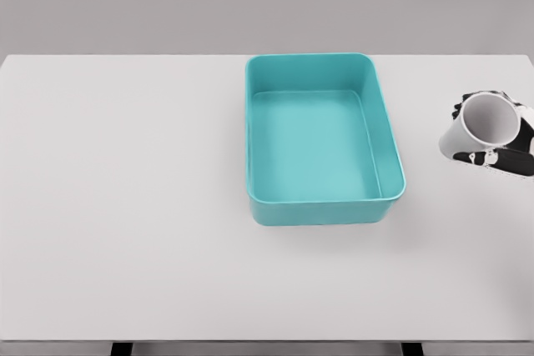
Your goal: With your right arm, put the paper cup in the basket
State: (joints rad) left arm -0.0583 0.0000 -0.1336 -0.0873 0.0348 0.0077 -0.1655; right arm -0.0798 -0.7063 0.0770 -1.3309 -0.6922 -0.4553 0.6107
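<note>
So the right hand (494,132) is over at the right edge of the white worktop (125,206), fingers wrapped around the paper cup (482,127). The cup is white, held about upright with its open mouth up, and it sits off to the right of the teal basket (392,152), not touching it. The basket sits mid-worktop, a bit right of center.
</note>
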